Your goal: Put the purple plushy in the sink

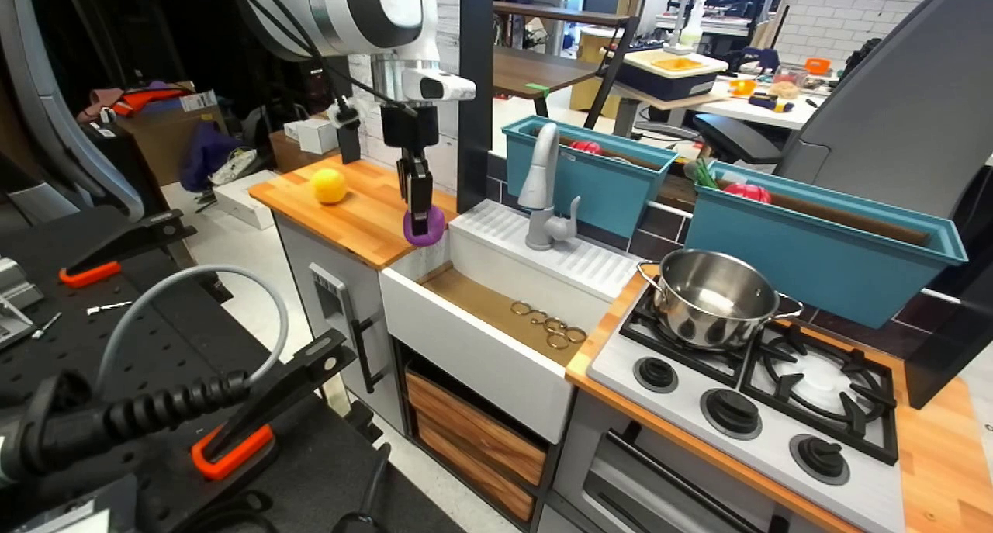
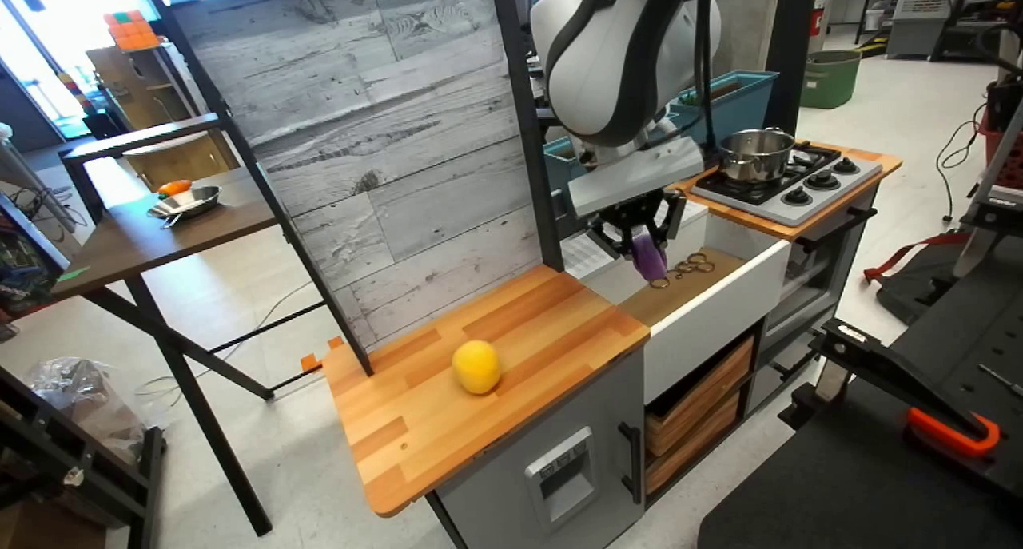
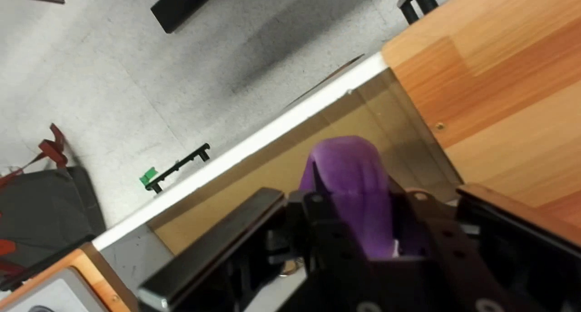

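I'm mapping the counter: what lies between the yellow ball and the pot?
Wooden counter, then the sink with rings inside, then a wooden strip; the tool holds the purple plushy over this stretch. Both exterior views show it.

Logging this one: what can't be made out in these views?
Purple plushy: partly hidden by the gripper in the wrist view.
Rings in the sink: too small in both exterior views to tell whether linked.
Arm: upper part cut off by the top edge in both exterior views.
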